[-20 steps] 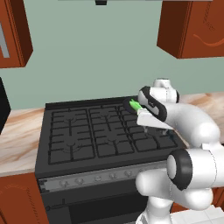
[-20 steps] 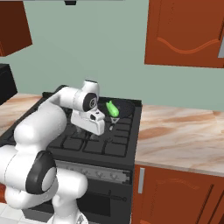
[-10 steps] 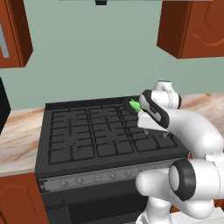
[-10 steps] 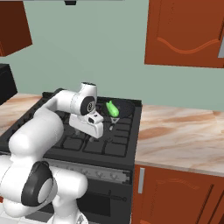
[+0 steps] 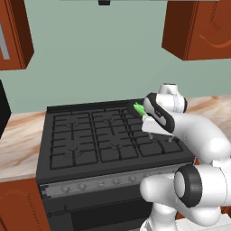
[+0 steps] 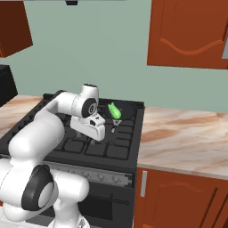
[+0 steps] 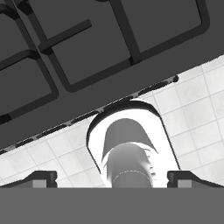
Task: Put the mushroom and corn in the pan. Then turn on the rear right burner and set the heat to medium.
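Left base view showed, from left to right: a marble worktop (image 5: 20, 144) on the near-left side of the stove, the black stove (image 5: 108, 149) with its grid grates, and the white arm bent over the stove's right half. At the stove's rear right corner sat the pan (image 5: 135, 108), dark and shallow, largely hidden behind the arm's wrist. The corn (image 5: 140, 108), a bright green elongated piece, lay in the pan, tilted, just left of the wrist. A row of knobs (image 5: 90, 184) ran along the stove's front edge.

Right base view showed the same layout from the other side. The arm reached over the stove (image 6: 71, 133) from the left, with the hand hanging above the grates in front of the pan (image 6: 126, 110). The corn (image 6: 114, 111) rested on the pan's left portion, and the pan's short grey handle pointed toward the stove's front. The rear right burner (image 6: 116, 121) lay beneath the pan under the grates. Marble worktop (image 6: 187, 138) extended to the right of the stove, above brown cabinet doors (image 6: 178, 200).

Hand view looked down past the stove's front edge toward the tiled floor (image 7: 192, 109). The pincer (image 7: 112, 178) stood fully spread, its two dark tips (image 7: 41, 178) well apart at the lower corners, with nothing between them.
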